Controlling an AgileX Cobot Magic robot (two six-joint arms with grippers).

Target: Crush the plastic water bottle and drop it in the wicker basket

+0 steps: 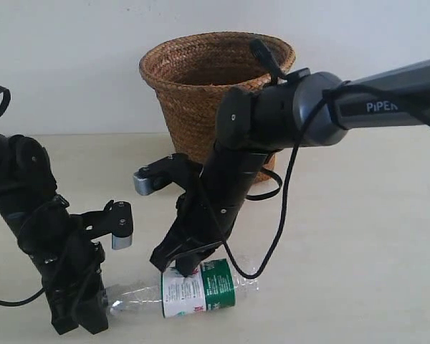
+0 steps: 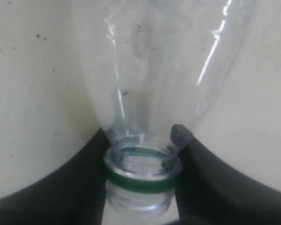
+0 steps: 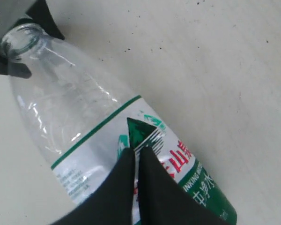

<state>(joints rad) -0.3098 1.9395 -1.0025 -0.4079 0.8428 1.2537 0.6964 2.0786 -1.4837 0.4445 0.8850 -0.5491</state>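
Note:
The plastic water bottle [image 1: 197, 289] lies on its side on the pale table, capless, its green ring showing at the neck. My left gripper [image 1: 100, 307] is shut on the neck; the left wrist view shows the black fingers [image 2: 75, 187] clamped on both sides of the ringed mouth of the bottle [image 2: 154, 70]. My right gripper [image 1: 183, 264] comes down from above, shut, its tips together and pressed onto the white-and-green label of the bottle [image 3: 84, 108]. The right gripper [image 3: 136, 152] holds nothing between its tips. The wicker basket [image 1: 201, 93] stands behind, upright.
The right arm [image 1: 373, 107] stretches in from the right edge and partly hides the basket's right side. A loose black cable [image 1: 283, 208] hangs from it over the table. A pale wall stands behind the basket.

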